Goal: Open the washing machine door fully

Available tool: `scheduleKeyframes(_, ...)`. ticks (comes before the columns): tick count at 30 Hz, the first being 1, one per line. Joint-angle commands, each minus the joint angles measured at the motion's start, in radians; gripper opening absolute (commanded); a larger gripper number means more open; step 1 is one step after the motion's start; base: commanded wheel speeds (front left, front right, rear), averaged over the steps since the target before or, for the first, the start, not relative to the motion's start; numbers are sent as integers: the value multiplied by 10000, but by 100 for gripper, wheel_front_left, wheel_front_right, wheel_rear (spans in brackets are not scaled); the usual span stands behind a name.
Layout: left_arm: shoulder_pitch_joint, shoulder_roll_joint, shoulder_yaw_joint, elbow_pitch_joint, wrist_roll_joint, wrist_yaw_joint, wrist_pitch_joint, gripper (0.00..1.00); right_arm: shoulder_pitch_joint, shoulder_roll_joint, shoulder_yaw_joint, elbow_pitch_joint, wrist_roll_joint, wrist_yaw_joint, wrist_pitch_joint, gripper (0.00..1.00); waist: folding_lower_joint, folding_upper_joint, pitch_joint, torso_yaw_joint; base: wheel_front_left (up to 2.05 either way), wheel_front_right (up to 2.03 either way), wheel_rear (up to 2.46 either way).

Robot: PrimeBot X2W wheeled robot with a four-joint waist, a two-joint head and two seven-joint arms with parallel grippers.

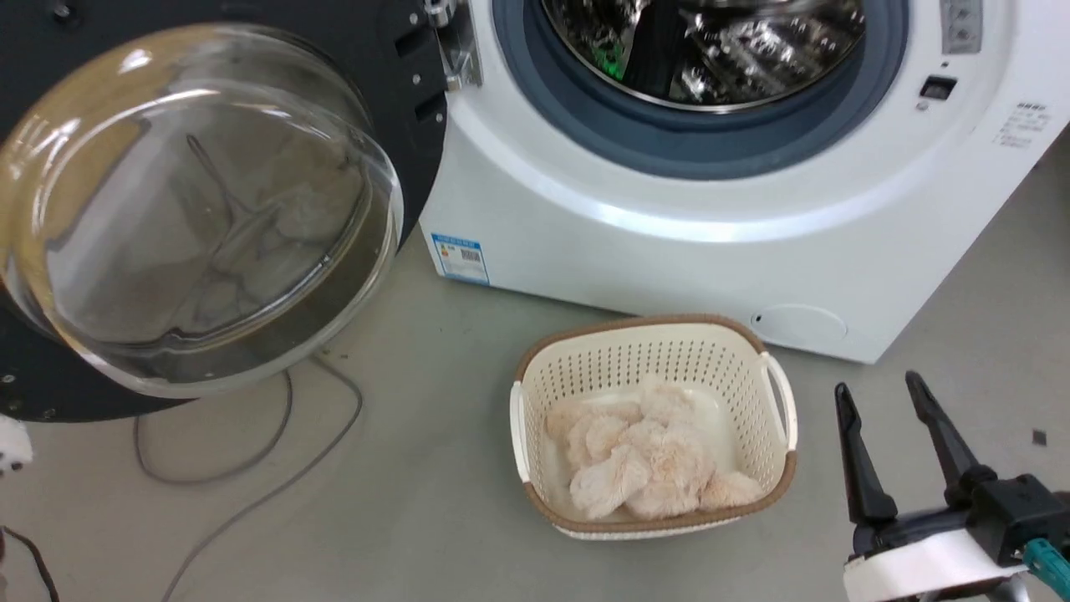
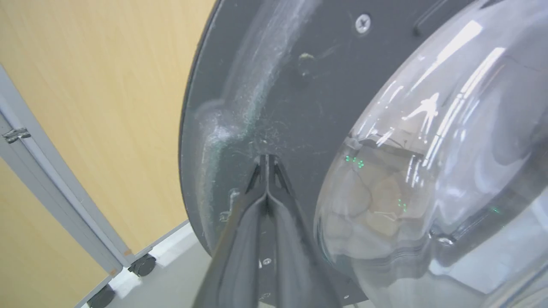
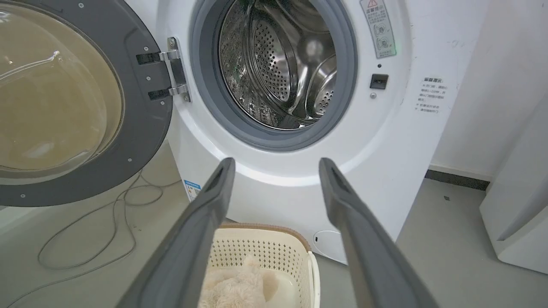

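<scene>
The washing machine door point(image 1: 401, 100) stands swung wide to the left of the white washing machine point(image 1: 669, 242), its bulging glass bowl point(image 1: 192, 209) facing me. The metal hinge point(image 3: 173, 70) joins the door point(image 3: 141, 124) to the machine point(image 3: 385, 141), whose steel drum point(image 3: 278, 64) lies exposed. My left gripper point(image 2: 266, 160) is shut, fingertips together against the door's dark-grey inner rim point(image 2: 274, 107) beside the glass point(image 2: 428, 171). My right gripper point(image 1: 878, 393) hangs open at lower right, apart from the machine, nothing between its fingers point(image 3: 214, 188).
A cream perforated basket point(image 1: 777, 393) with a fluffy beige toy point(image 1: 644, 460) stands on the floor before the machine. Grey cables point(image 1: 276, 435) loop on the floor under the door. A wooden panel on castors point(image 2: 85, 107) stands behind the door. Another white appliance point(image 3: 522, 214) stands at right.
</scene>
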Motion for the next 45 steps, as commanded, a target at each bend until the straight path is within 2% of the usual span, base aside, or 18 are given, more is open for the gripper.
scheduleKeyframes(1, 285, -102, 38, -171, 106, -26, -44, 0, 138, 36, 5, 45, 88, 6, -44, 100, -1, -1, -283, -21, 0, 0, 0)
scheduleKeyframes(8, 1502, -674, 195, -1803, 656, -134, -44, 0, 480, 36, 12, 89, 253, 6, -44, 100, -1, -1, -1024, -95, 0, 0, 0)
scheduleKeyframes(15, 2867, -1824, 88, -3962, 1133, -222, -44, 0, 871, 36, -39, 121, 426, 6, -44, 100, -1, -1, -1703, -208, 0, 0, 0)
scheduleKeyframes(16, 3069, -1957, 18, -4205, 1223, -235, -44, 45, 927, 36, -35, 124, 451, 6, -44, 100, -1, -1, -1774, -238, 0, 0, 0)
scheduleKeyframes(17, 3248, -2082, -38, -4470, 1307, -241, -44, 100, 969, 36, -34, 120, 470, 6, -44, 100, -1, -1, -1822, -270, 0, 0, 0)
scheduleKeyframes(29, 5052, -3428, -792, -6963, 1946, -293, -44, 100, 1107, 36, -94, 88, 594, 6, -44, 100, -1, -1, -2216, -996, 0, 0, 0)
scheduleKeyframes(37, 5658, -3880, -1387, -7079, 1973, -392, -44, 100, 1177, 36, -142, 49, 596, 6, -44, 100, -1, -1, -2324, -1590, 0, 0, 0)
scheduleKeyframes(45, 5916, -4084, -1903, -6918, 1856, -463, -44, 100, 1315, 36, -250, -29, 644, 6, -44, 100, -1, -1, -2393, -2054, 0, 0, 0)
